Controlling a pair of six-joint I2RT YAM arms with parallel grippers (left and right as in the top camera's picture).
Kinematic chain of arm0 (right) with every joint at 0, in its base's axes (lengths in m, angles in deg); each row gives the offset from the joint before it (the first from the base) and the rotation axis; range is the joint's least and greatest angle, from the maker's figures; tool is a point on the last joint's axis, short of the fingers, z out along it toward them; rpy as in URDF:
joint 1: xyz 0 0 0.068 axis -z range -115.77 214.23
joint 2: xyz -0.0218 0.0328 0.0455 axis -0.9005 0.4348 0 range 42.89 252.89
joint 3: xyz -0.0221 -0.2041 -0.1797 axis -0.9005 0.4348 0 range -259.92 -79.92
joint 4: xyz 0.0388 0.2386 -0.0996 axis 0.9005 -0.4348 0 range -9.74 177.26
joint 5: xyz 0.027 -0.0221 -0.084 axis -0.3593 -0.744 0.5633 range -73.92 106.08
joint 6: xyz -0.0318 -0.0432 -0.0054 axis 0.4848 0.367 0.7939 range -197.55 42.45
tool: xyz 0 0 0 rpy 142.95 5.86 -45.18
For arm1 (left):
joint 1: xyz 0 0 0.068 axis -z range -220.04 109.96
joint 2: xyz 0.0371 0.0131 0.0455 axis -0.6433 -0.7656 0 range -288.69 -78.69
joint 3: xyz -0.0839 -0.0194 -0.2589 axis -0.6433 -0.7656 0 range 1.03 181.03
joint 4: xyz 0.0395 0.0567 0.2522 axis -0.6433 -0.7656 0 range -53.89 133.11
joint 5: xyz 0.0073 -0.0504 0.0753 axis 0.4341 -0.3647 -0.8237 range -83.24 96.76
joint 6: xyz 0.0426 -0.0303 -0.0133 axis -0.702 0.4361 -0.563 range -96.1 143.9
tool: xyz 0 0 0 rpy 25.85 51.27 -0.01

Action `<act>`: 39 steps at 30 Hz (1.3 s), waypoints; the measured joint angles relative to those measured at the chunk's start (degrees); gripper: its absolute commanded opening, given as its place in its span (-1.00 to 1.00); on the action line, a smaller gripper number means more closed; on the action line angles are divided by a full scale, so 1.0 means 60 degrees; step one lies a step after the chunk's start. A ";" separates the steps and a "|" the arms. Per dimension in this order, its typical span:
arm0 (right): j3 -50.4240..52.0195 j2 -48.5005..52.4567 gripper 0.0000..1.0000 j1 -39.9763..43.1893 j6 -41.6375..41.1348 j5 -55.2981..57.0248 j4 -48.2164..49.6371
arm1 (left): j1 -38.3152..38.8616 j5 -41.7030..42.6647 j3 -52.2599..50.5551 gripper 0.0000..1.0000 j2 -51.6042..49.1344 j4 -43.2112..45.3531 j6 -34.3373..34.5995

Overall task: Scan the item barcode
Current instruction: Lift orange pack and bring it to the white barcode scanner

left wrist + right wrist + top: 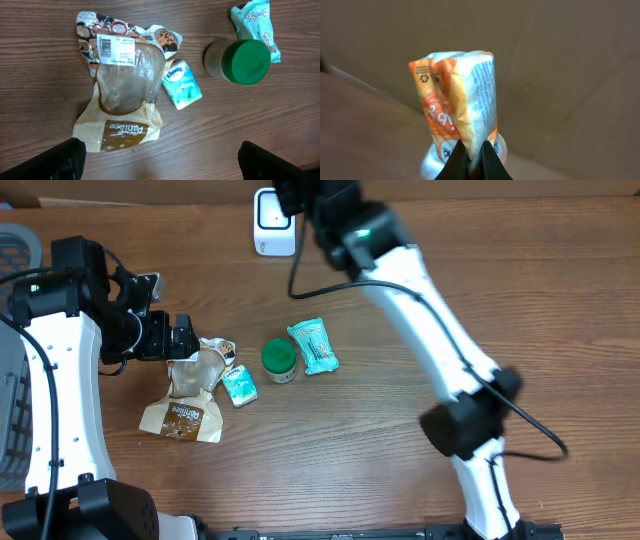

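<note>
My right gripper (474,155) is shut on the lower edge of an orange and white packet (457,100), which stands upright above the fingers. None of the packet's barcode shows on the side I see. In the overhead view the right gripper (295,200) is at the back of the table, right beside the white scanner (272,225), and the arm hides the packet. My left gripper (185,337) is open with nothing between its fingers (60,160). It hovers over the table just short of a brown bread bag (122,90).
The bread bag (190,395) carries a white label with a barcode (106,47). Beside it lie a small tissue pack (181,85), a green-lidded jar (242,61) and a teal packet (255,22). A grey basket (15,250) is at the left edge.
</note>
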 measured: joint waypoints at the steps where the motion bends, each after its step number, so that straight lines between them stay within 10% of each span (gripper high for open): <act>1: 0.0004 0.0495 -0.92 -0.0033 0.0838 0.0324 0.0568 | 0.0000 0.0004 0.0000 0.99 0.0000 0.0000 0.0000; 18: 0.0047 0.3646 -0.92 -0.0025 0.5621 0.0678 0.3013 | 0.0000 0.0004 0.0000 0.99 0.0000 0.0022 0.0000; 39: 0.0076 0.3869 -0.92 -0.0025 0.6200 0.0918 0.3464 | 0.0000 0.0000 0.0000 0.99 0.0000 0.0022 0.0000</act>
